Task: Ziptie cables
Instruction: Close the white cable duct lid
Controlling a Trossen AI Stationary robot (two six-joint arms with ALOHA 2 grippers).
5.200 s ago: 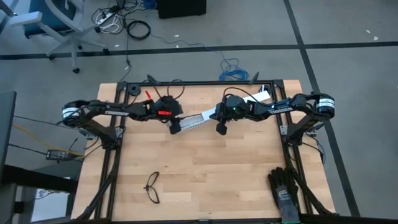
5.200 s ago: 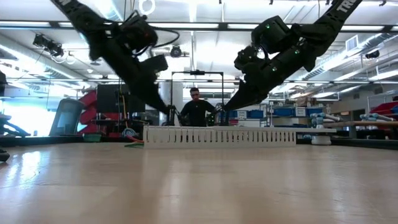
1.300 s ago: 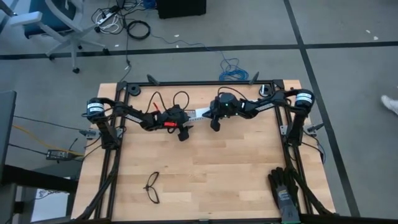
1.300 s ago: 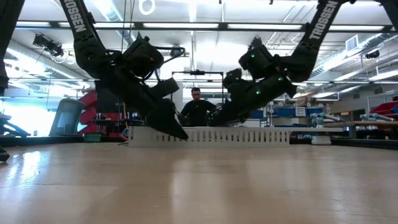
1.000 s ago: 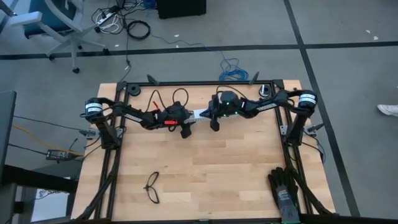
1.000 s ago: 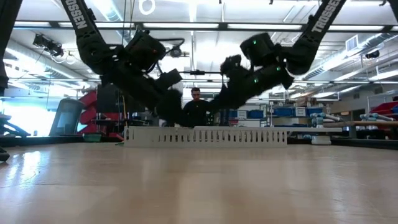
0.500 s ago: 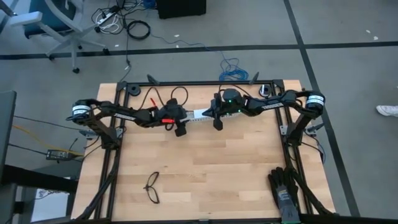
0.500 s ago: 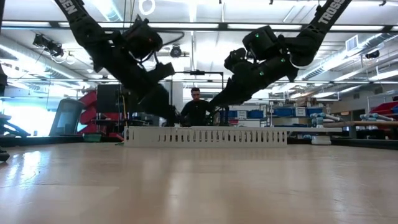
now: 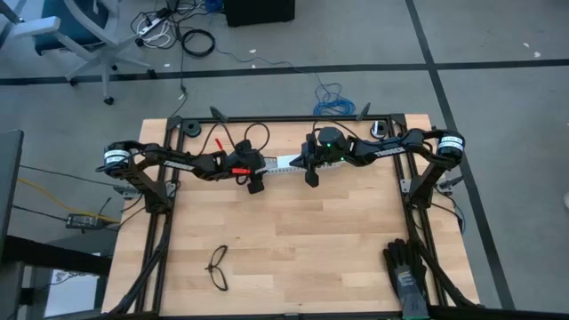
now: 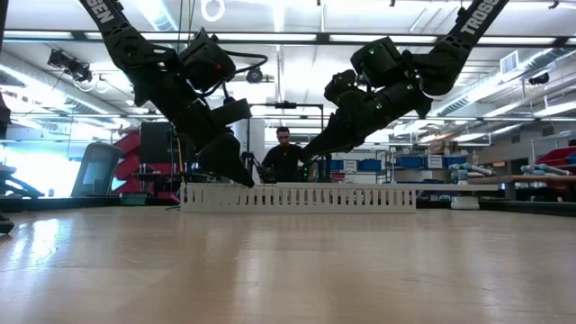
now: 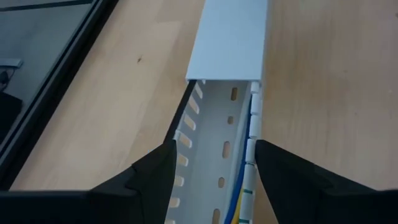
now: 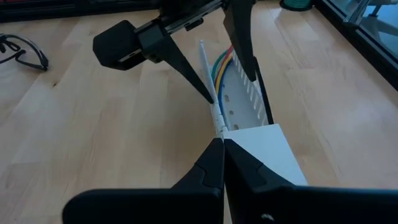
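A white slotted cable duct (image 9: 283,165) lies flat on the table near its far edge, its bottom on the wood. A flat white cover (image 11: 230,37) closes one end. The cables (image 11: 240,198), blue, yellow and green, run inside the duct (image 11: 217,137) along one wall, and show in the right wrist view (image 12: 222,65). No ziptie shows. My left gripper (image 11: 214,146) is open over the duct's uncovered end, one finger outside each wall. My right gripper (image 12: 219,142) is shut at the cover's edge. My left gripper straddles the duct from above and slanting; whether its fingers (image 12: 208,93) touch the slotted walls, I cannot tell. My right gripper comes slanting down from the table's right. Its shut fingertips meet the top edge of the duct's side wall (image 12: 216,124), just where the cover (image 12: 267,149) begins. Whether wall material sits between them, I cannot tell.
Black thin-framed glasses (image 9: 218,267) lie near the table's near-left corner. A pair of black gloves (image 9: 404,267) lies at the near-right corner. Dark frame rails (image 9: 156,240) run along the table's sides. A person (image 10: 283,157) sits beyond the far edge. Bare wood fills the middle.
My left gripper has come down a little over the duct. My right gripper has shifted slightly toward the left. The duct has shifted toward the left and turned a little.
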